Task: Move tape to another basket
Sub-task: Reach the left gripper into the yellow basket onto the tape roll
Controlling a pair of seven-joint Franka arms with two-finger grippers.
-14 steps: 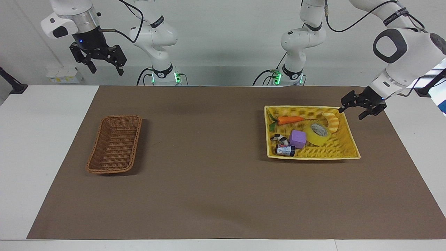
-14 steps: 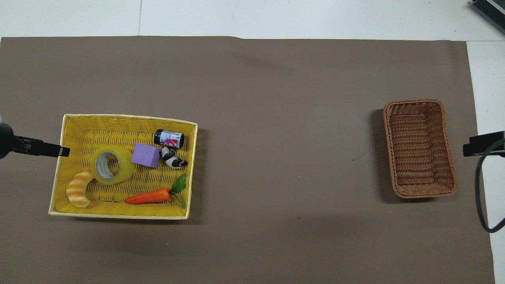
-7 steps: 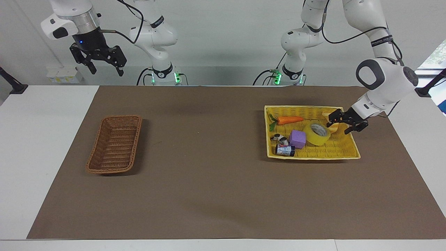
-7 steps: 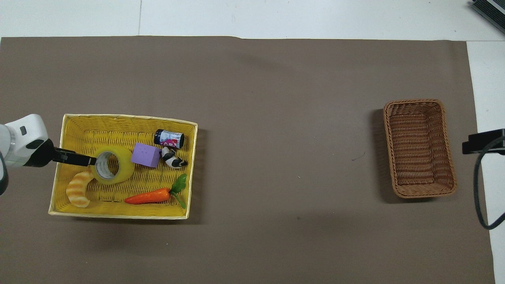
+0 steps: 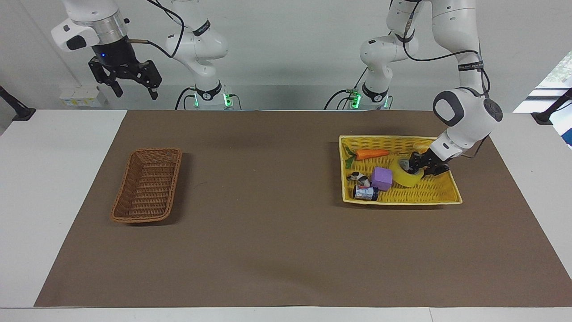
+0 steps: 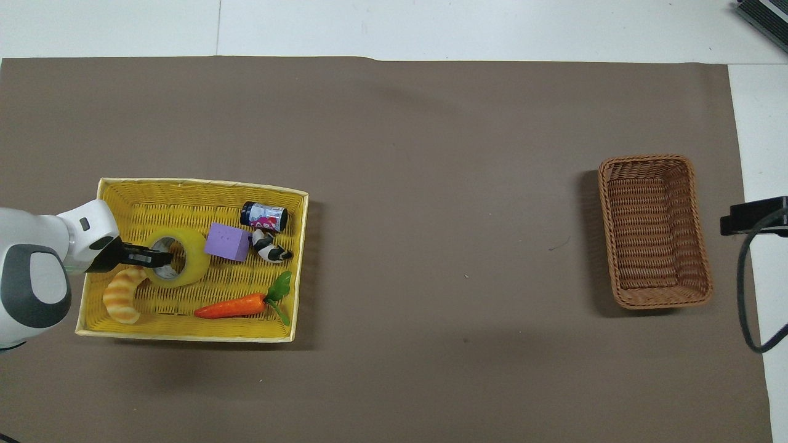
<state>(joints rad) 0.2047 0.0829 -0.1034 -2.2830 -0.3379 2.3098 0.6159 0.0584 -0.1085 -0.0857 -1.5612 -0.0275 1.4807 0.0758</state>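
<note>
The tape [image 5: 403,177], a yellow roll with a white core, lies in the yellow basket [image 5: 402,201] at the left arm's end of the table. It also shows in the overhead view [image 6: 194,263]. My left gripper [image 5: 421,167] is low at the roll and open, one finger in the core and one outside its wall; it also shows in the overhead view [image 6: 154,256]. The brown wicker basket [image 5: 154,150] stands empty at the right arm's end, also in the overhead view [image 6: 700,234]. My right gripper [image 5: 132,87] waits open, high in the air beside the brown basket, midway along the table's edge at that end.
In the yellow basket [image 6: 184,336] with the tape lie a purple cube [image 6: 228,241], a carrot [image 6: 231,306], a striped croissant [image 6: 121,295], a small can [image 6: 265,215] and a black-and-white toy [image 6: 269,246]. Brown mat lies between the baskets.
My left gripper has come in over the yellow basket's edge and dropped onto the tape, one finger now inside the core. The tape has not moved. The right arm has barely moved.
</note>
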